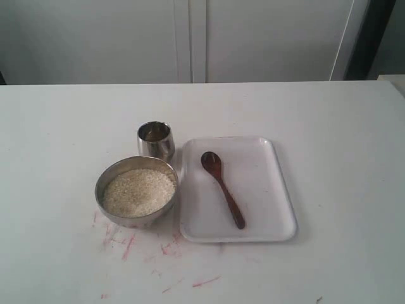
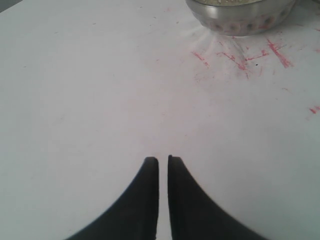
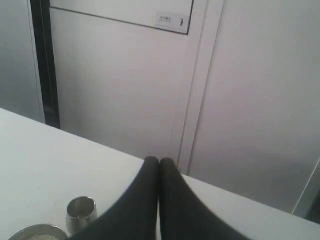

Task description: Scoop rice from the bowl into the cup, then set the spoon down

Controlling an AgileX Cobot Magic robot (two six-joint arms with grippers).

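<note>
A wide steel bowl (image 1: 137, 189) full of off-white rice (image 1: 138, 192) sits on the white table, left of centre. Just behind it stands the small steel cup (image 1: 155, 140). The dark wooden spoon (image 1: 222, 187) lies on a white tray (image 1: 271, 215), scoop toward the back. Neither arm shows in the exterior view. My left gripper (image 2: 163, 159) is slightly open and empty above bare table, with the bowl (image 2: 240, 17) some way ahead. My right gripper (image 3: 159, 160) is shut and empty, held above the table, with the cup (image 3: 81, 212) and the bowl's rim (image 3: 36, 232) below it.
Red scribble marks (image 1: 130, 246) stain the table in front of the bowl. White cabinet doors (image 1: 190, 38) stand behind the table's far edge. A dark vertical strip (image 1: 373, 38) runs at the back right.
</note>
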